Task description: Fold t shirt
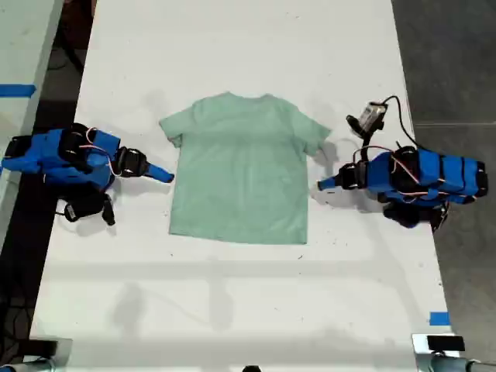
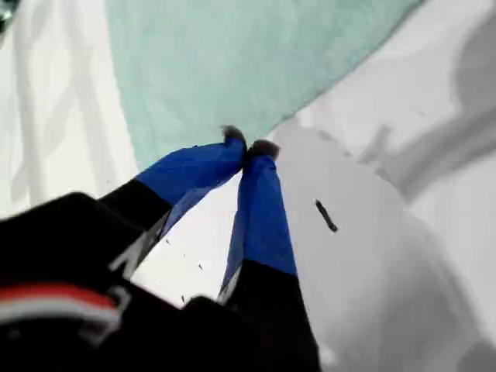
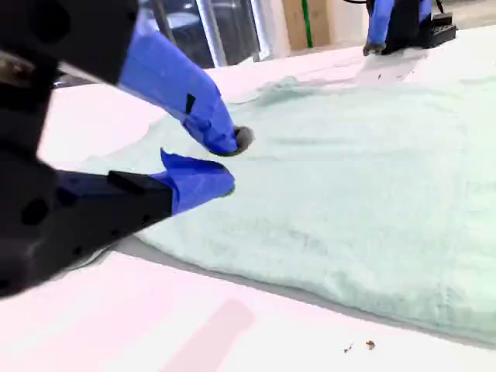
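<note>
My first gripper [image 2: 246,147] is sitting with its jaws pressed together on nothing, tips just at the side edge of the t shirt [image 1: 240,167]. My second gripper [image 3: 225,159] is hovering, narrowly parted, over the opposite edge. The shirt is lying flat on the table [image 1: 232,310], its collar-to-hem axis running between both arms, about equally near each.

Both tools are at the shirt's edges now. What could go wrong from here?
My first tool is shut at the t shirt's edge, so it may push and wrinkle the cloth rather than grip it. My second tool is open low over the cloth; closing could pinch only the top layer.
</note>
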### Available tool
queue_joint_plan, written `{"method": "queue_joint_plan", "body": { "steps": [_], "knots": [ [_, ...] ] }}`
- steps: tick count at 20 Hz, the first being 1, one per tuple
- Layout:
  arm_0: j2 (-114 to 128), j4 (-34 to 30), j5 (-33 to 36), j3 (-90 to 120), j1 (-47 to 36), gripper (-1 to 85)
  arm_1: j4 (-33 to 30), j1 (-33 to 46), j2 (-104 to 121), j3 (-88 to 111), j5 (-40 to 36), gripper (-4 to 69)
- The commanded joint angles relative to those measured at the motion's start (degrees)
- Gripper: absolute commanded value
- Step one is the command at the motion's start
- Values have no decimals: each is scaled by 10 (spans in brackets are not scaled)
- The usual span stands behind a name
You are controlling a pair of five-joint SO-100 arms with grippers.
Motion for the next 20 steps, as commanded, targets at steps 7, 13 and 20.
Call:
{"method": "queue_joint_plan", "body": {
  "steps": [7,13,20],
  "knots": [
    [4,2,0,2,-8,41,53,123,-214,-206,-18,16],
    [4,2,0,2,-8,41,2,343,-632,-519,-193,196],
    [4,2,0,2,-8,41,-150,456,-904,-537,-217,211]
  ]
}}
